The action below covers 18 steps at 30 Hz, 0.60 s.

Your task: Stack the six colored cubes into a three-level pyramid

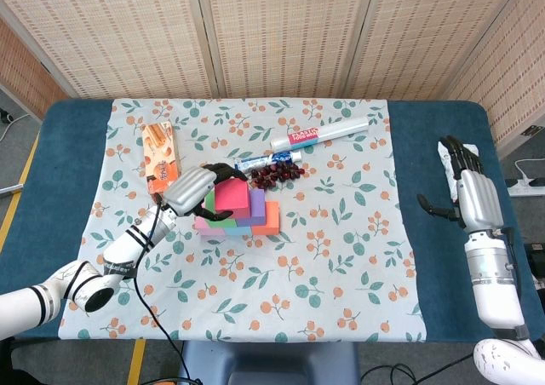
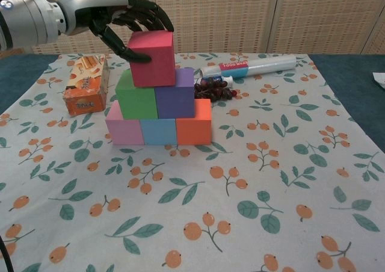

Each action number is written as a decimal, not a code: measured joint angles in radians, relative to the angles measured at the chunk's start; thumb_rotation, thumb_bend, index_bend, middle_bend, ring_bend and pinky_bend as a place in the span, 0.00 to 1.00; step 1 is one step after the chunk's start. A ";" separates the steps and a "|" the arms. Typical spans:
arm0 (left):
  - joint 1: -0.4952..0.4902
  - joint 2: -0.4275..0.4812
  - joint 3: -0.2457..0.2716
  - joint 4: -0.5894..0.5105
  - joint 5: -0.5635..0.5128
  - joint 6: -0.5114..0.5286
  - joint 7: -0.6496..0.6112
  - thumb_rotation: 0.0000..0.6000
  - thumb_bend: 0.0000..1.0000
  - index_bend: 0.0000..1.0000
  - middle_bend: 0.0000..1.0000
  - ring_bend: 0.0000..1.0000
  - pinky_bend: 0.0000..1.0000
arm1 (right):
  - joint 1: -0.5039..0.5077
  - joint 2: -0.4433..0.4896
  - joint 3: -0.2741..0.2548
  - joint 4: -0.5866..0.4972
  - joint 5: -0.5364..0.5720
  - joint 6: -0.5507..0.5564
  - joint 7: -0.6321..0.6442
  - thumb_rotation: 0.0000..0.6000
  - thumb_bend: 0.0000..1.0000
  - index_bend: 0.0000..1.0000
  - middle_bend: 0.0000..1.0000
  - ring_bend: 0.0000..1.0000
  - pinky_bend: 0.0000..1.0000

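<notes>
A cube pyramid stands on the floral cloth (image 2: 258, 163). Its bottom row is a pink cube (image 2: 123, 130), a light blue cube (image 2: 158, 132) and an orange cube (image 2: 194, 124). A green cube (image 2: 135, 96) and a purple cube (image 2: 175, 94) sit on them. On top is a magenta cube (image 2: 153, 58) (image 1: 230, 196). My left hand (image 2: 129, 19) (image 1: 194, 187) grips it, with the thumb on its front face and the fingers behind its back face. My right hand (image 1: 473, 193) is held with fingers apart and nothing in it, above the blue table at the far right.
An orange snack box (image 2: 87, 85) stands left of the pyramid. Behind it lie a bunch of dark red grapes (image 2: 213, 90), a small tube (image 1: 260, 159) and a long plastic wrap box (image 2: 252, 66). A white object (image 1: 443, 151) lies beside my right hand.
</notes>
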 measured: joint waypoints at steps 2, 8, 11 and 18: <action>-0.002 -0.003 0.000 0.003 -0.001 -0.001 0.003 1.00 0.31 0.34 0.28 0.18 0.25 | 0.000 0.000 -0.001 -0.001 0.001 -0.001 -0.001 1.00 0.09 0.00 0.00 0.00 0.00; -0.010 -0.012 -0.003 0.011 -0.017 -0.009 0.015 1.00 0.31 0.34 0.28 0.18 0.25 | 0.001 0.000 0.002 -0.002 0.008 -0.001 -0.005 1.00 0.09 0.00 0.00 0.00 0.00; -0.012 -0.013 -0.003 0.011 -0.021 -0.012 0.021 1.00 0.31 0.34 0.28 0.18 0.25 | 0.002 0.001 0.002 -0.002 0.010 -0.003 -0.008 1.00 0.09 0.00 0.00 0.00 0.00; -0.013 -0.012 -0.006 0.001 -0.037 -0.015 0.032 1.00 0.31 0.33 0.27 0.18 0.25 | 0.003 0.000 0.003 -0.003 0.011 -0.005 -0.009 1.00 0.09 0.00 0.00 0.00 0.00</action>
